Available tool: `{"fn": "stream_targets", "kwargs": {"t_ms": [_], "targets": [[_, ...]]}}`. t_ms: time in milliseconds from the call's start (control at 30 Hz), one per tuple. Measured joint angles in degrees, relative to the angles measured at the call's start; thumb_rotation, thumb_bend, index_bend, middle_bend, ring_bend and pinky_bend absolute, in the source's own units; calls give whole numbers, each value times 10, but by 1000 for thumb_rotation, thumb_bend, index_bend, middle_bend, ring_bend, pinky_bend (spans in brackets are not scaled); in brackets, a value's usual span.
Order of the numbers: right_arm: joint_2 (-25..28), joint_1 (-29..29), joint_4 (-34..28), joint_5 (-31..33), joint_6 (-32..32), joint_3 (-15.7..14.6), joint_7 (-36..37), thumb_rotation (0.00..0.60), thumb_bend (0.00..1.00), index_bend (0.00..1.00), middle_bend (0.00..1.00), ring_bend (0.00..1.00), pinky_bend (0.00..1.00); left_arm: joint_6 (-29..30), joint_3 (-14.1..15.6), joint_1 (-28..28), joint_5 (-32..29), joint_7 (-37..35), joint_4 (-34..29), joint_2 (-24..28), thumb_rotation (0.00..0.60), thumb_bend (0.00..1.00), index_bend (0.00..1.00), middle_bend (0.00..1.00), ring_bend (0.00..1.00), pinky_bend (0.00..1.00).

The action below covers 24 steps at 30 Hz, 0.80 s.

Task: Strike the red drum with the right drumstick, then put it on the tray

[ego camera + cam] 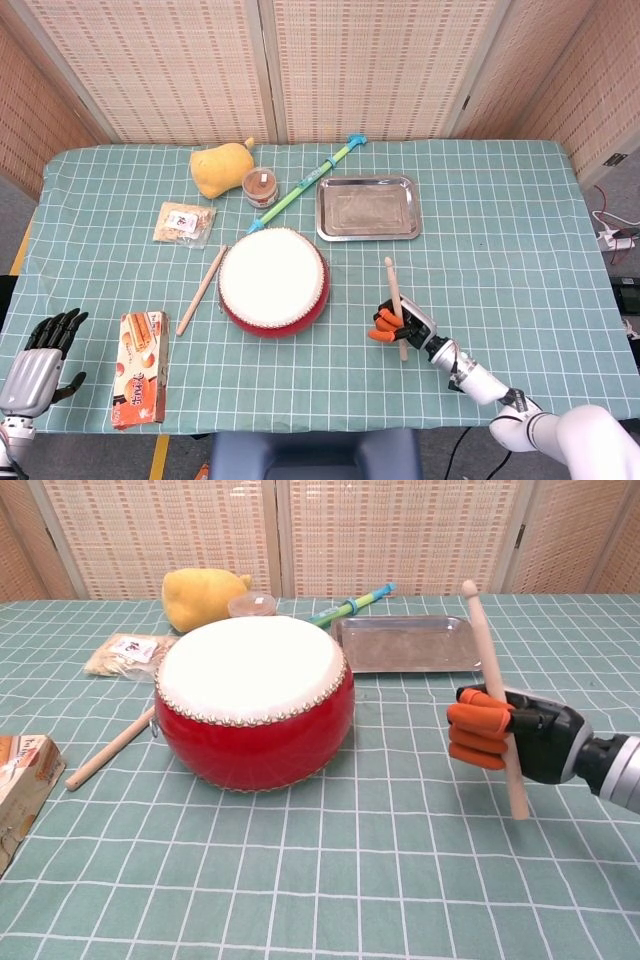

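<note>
The left hand [40,352] is idling at the table's seven o'clock, black fingers spread and holding nothing. The round red drum [255,702], with its smooth pale skin, is sitting at centre. At its four o'clock the right hand [512,742] is gripping the right drumstick [492,678], slim bare wood, nearly upright. The strike seems to be coming: it calls for swinging the tip leftward onto the skin. The flat metal tray [367,208] is waiting at the drum's one o'clock.

Open lane on the right side
Bare tabletop [500,270] lies between right robot hand [398,322], red drum [273,280] and tray [367,207].
</note>
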Motion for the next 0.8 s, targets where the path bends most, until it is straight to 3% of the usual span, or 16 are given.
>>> {"fn": "stream_targets", "kwargs": {"t_ms": [200,367,567,800], "targets": [[40,6,-46,4,22,22,-72,600,248,1000,962,1000,1000,5,-2,1,0,5,-3,2,600,239,54,22,0,24],[78,22,-91,12,9,43,-175,600,320,1000,962,1000,1000,11,-3,2,1,8,-5,3,600,237,53,23,0,24],[123,48,-164,40,-33,78,-364,600,347,1000,962,1000,1000,12,-2,5,0,10,-6,3,600,238,54,23,0,25],[153,83,-227,96,-102,122,-643,600,395,1000,962,1000,1000,15,-3,4,2,14,-8,4,600,242,54,22,0,26]]}}
